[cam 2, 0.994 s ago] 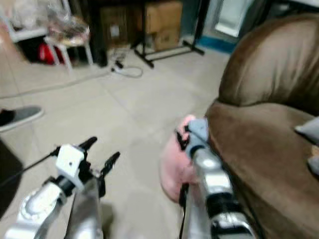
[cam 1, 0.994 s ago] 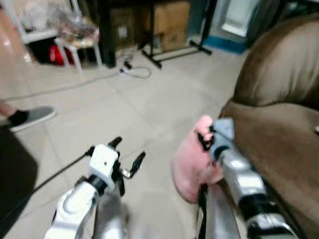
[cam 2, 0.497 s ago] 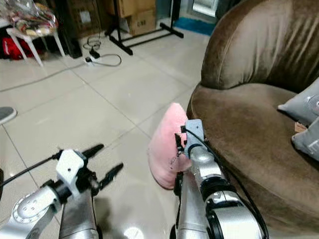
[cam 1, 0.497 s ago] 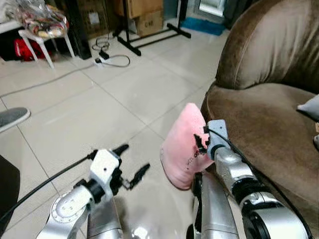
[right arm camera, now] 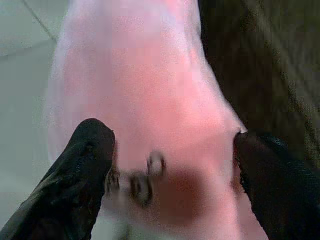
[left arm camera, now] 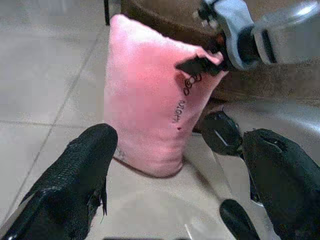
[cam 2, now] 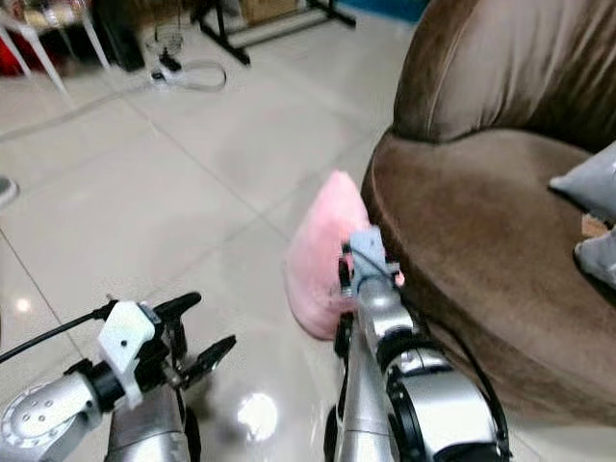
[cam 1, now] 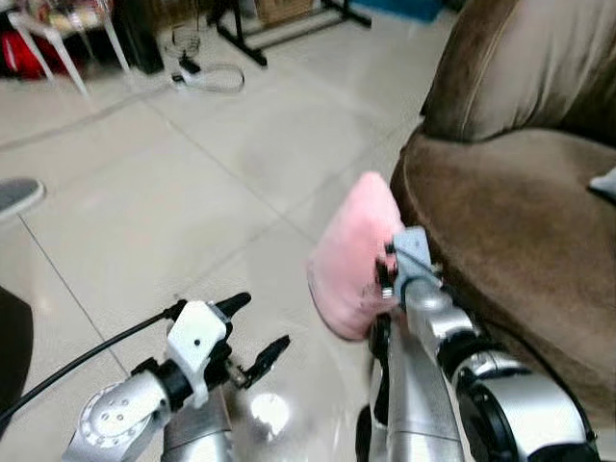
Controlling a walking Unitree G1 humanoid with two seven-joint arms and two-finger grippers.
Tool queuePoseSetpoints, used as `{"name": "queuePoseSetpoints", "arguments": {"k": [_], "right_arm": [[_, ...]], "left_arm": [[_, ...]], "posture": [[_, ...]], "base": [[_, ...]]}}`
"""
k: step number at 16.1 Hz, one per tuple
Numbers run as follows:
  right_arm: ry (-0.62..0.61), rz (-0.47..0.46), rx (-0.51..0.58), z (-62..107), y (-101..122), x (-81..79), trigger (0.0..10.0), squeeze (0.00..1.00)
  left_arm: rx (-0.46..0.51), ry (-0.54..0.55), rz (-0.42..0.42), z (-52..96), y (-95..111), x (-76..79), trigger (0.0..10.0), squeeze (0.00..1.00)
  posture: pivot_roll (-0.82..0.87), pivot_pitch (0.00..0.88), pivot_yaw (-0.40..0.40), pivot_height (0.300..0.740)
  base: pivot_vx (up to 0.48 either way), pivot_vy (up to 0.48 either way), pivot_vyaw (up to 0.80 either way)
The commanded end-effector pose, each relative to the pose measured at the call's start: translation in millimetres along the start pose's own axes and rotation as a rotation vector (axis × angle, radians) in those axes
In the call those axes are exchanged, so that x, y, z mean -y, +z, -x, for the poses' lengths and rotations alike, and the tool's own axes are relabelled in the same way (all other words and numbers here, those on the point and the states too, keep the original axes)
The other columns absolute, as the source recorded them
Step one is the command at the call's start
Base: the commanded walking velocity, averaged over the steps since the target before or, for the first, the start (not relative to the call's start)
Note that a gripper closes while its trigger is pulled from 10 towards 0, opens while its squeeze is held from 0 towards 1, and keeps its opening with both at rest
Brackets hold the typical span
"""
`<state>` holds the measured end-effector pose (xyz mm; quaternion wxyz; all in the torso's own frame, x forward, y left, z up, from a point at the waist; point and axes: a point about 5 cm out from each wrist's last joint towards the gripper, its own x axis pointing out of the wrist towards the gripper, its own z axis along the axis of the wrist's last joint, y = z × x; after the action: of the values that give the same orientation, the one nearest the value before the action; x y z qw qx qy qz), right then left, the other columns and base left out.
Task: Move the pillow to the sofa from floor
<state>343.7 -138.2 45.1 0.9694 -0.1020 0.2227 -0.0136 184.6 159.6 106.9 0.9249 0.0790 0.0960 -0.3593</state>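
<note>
- The pink pillow (cam 1: 348, 265) stands on edge on the tiled floor (cam 1: 173, 192), leaning against the front of the brown sofa (cam 1: 520, 221), just below the seat's front edge.
- The right gripper (right arm camera: 170, 175) is at the pillow's upper part, its two black fingers (right arm camera: 82, 165) spread wide on either side of the fabric. In the left wrist view a fingertip seems to press into the pillow's side by the small dark lettering, but I cannot tell whether the gripper really has hold of it.
- The right arm's silver wrist covers the pillow's lower right part in the head views, so where pillow meets sofa is hidden.
- The left gripper (cam 1: 252, 332) hovers low over the floor, to the left of the pillow and apart from it, fingers (left arm camera: 75, 170) open and holding nothing.
- A black cable runs from the left wrist to the picture's left edge.
- Grey cushions (cam 2: 592, 217) lie on the sofa seat at the right, cut off by the frame.
- Far back on the floor lie a coiled white cord (cam 1: 207, 75), the black feet of a stand (cam 1: 279, 24) and white stool legs (cam 1: 72, 43), all well apart from the pillow.
- A grey shoe (cam 1: 17, 197) shows at the left edge, mostly cut off.
- The head views are somewhat blurred; the lettering on the pillow cannot be read.
</note>
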Motion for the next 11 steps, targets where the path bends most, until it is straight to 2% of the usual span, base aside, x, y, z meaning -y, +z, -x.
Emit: {"name": "queuePoseSetpoints", "arguments": {"k": [1,3,4,5,6,7,8,11], "right_arm": [[-0.019,-0.007,0.015,0.4,-2,2.5,10.0,0.0],[-0.026,-0.009,0.038,0.5,0,3.1,10.0,0.0],[-0.01,0.077,-0.021,1.6,-10,-1.0,10.0,0.0],[-0.006,0.097,-0.039,2.0,-13,-1.9,10.0,0.0],[0.017,0.119,-0.074,3.4,-19,-6.2,2.6,0.0],[0.025,0.116,-0.075,3.7,-20,-7.5,2.6,0.0],[0.035,0.102,-0.07,3.8,-19,-9.7,0.0,0.0],[0.05,0.072,-0.059,3.5,-15,-12.9,0.0,0.0]], "left_arm": [[0.004,-0.004,0.003,3.6,3,2.3,10.0,0.0],[0.014,0.003,0.01,8.0,7,6.1,10.0,0.0],[0.004,-0.007,0.015,8.6,7,8.0,10.0,0.0],[0.0,-0.012,0.015,8.8,6,8.6,10.0,0.0],[-0.012,-0.024,0.017,10.9,6,11.0,10.0,0.0],[-0.015,-0.027,0.018,11.4,6,11.5,10.0,0.0],[-0.024,-0.041,0.023,12.6,6,13.4,10.0,0.0],[-0.042,-0.077,0.039,14.2,6,18.1,10.0,0.0]], "posture": [[0.09,0.287,-0.07,0.454],[0.09,0.303,-0.07,0.454],[0.09,0.309,-0.071,0.454],[0.09,0.309,-0.071,0.454],[0.1,0.312,-0.072,0.454],[0.1,0.312,-0.072,0.454],[0.1,0.312,-0.071,0.454],[0.1,0.311,-0.069,0.454]], "base": [[0.0,0.0,0.0],[0.0,0.0,0.0],[0.0,0.0,0.0],[0.0,0.0,0.0],[0.0,0.0,0.0],[0.0,0.0,0.0],[0.0,0.0,0.0],[0.0,0.0,0.0]]}}
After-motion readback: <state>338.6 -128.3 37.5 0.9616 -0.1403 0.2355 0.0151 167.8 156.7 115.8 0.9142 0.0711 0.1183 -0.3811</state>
